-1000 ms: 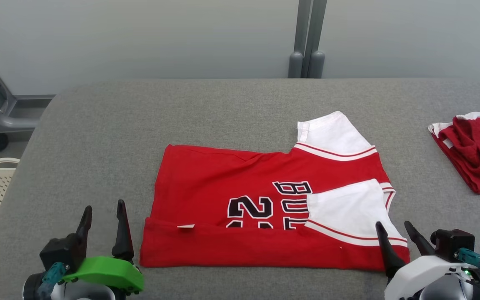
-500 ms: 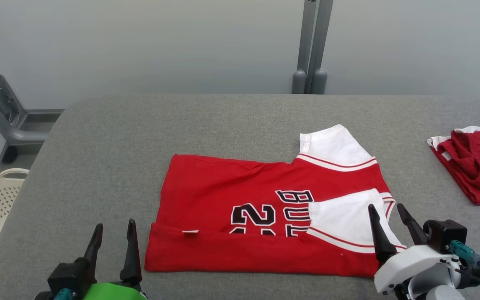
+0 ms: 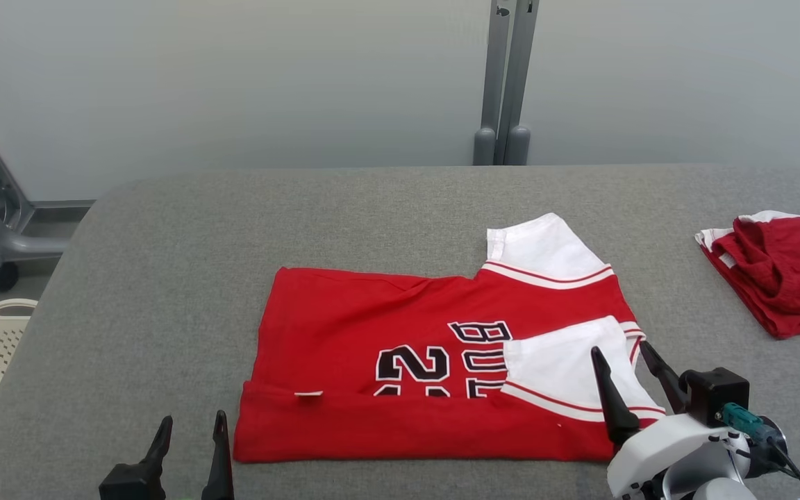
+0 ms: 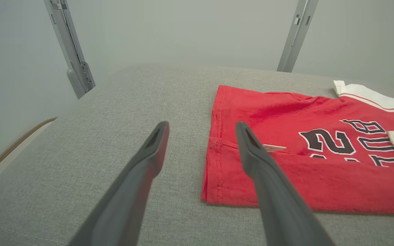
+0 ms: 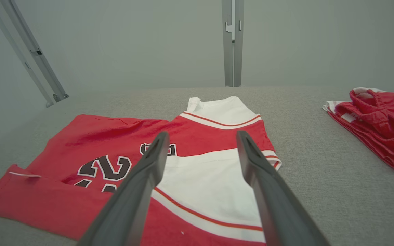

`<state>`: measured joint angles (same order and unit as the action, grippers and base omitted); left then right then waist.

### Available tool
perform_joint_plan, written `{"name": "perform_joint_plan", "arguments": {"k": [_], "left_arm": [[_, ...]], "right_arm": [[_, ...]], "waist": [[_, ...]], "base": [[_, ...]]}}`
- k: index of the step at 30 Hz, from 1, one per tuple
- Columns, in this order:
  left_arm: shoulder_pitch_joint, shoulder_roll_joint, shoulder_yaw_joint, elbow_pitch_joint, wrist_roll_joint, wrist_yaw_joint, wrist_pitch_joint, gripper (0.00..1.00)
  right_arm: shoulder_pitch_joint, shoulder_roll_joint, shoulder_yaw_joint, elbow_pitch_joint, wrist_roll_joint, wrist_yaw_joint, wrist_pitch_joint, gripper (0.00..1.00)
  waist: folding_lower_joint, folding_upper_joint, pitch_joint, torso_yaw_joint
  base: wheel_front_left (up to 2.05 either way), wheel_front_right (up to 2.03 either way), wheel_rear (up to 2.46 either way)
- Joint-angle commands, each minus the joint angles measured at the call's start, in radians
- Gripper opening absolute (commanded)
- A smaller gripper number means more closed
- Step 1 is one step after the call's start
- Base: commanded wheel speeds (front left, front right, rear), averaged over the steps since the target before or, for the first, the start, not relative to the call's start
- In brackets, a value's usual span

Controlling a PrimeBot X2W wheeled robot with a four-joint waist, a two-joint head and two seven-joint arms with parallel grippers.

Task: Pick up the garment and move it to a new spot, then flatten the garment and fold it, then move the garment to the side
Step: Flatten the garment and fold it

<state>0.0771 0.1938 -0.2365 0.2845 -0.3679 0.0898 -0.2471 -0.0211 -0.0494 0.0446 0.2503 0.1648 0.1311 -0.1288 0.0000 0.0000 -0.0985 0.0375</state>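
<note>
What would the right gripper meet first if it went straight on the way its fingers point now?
Most likely the grey-white partition behind the table; the fingers point almost level and would pass over the white sleeve of the red jersey. How high the gripper hangs above the sleeve is unclear.

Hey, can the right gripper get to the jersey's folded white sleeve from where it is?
Probably yes: the right gripper is open, right by the folded white sleeve, with nothing in between.

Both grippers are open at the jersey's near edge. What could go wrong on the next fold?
1. The far sleeve lies unfolded; folding now could leave it sticking out.
2. The right gripper hovers over the folded near sleeve; a careless pinch might drag it open.
</note>
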Motion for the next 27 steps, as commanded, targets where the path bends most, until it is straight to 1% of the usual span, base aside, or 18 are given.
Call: {"name": "perform_joint_plan", "arguments": {"k": [1, 12, 19, 21, 23, 25, 27], "left_arm": [[0.010, 0.006, 0.004, 0.002, -0.003, 0.007, 0.001, 1.00], [-0.005, 0.011, 0.000, -0.005, -0.016, 0.011, 0.007, 1.00], [-0.019, 0.018, -0.008, -0.014, -0.019, 0.013, 0.023, 1.00], [-0.038, 0.021, -0.010, -0.017, -0.020, 0.010, 0.034, 1.00], [-0.065, 0.025, -0.023, -0.018, -0.015, -0.003, 0.052, 1.00], [-0.101, 0.033, -0.039, -0.010, -0.003, -0.013, 0.080, 1.00], [-0.153, 0.040, -0.048, 0.002, 0.006, -0.021, 0.110, 1.00]], "right_arm": [[0.011, -0.002, 0.006, -0.009, -0.007, -0.001, 0.009, 1.00], [0.025, -0.002, 0.003, -0.026, 0.001, -0.001, 0.027, 1.00], [-0.009, -0.002, 0.009, -0.030, -0.021, -0.001, 0.050, 1.00], [-0.021, -0.002, 0.015, -0.029, -0.028, -0.001, 0.076, 1.00], [-0.049, -0.002, 0.024, -0.030, -0.044, -0.001, 0.113, 1.00], [-0.086, -0.005, 0.027, -0.028, -0.035, -0.001, 0.167, 1.00], [-0.138, -0.029, 0.038, -0.021, -0.042, -0.001, 0.233, 1.00]], "waist": [[0.0000, 0.0000, 0.000, -0.007], [0.0000, 0.0000, 0.009, -0.012], [0.0000, 0.0000, 0.027, -0.013], [0.0000, 0.0000, 0.036, -0.013], [0.0000, 0.0000, 0.047, -0.013], [0.0000, 0.0000, 0.064, -0.015], [0.0000, 0.0000, 0.089, -0.017]], "base": [[0.00, 0.00, 0.00], [0.00, 0.00, 0.00], [0.00, 0.00, 0.00], [0.00, 0.00, 0.00], [0.00, 0.00, 0.00], [0.00, 0.00, 0.00], [0.00, 0.00, 0.00]]}}
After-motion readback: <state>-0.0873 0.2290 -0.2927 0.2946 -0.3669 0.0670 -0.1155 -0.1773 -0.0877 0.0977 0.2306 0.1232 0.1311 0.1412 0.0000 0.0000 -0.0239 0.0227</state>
